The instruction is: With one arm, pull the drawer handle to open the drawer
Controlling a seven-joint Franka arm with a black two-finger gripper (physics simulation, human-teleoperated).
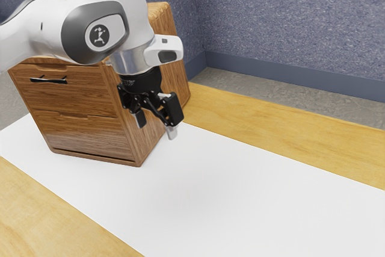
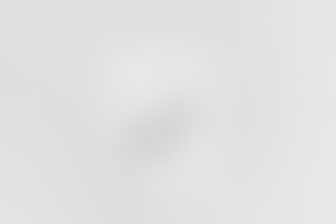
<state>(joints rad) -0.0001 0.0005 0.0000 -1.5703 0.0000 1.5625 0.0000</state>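
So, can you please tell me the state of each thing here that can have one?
Top drawer: shut, its front flush with the cabinet.
Drawer handle: free, nothing grips it.
Claw: open and empty, hanging above the white mat beside the cabinet's corner.

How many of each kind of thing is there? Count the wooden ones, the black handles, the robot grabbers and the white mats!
Wooden cabinet: 1
Black handle: 1
Gripper: 1
White mat: 1
Total: 4
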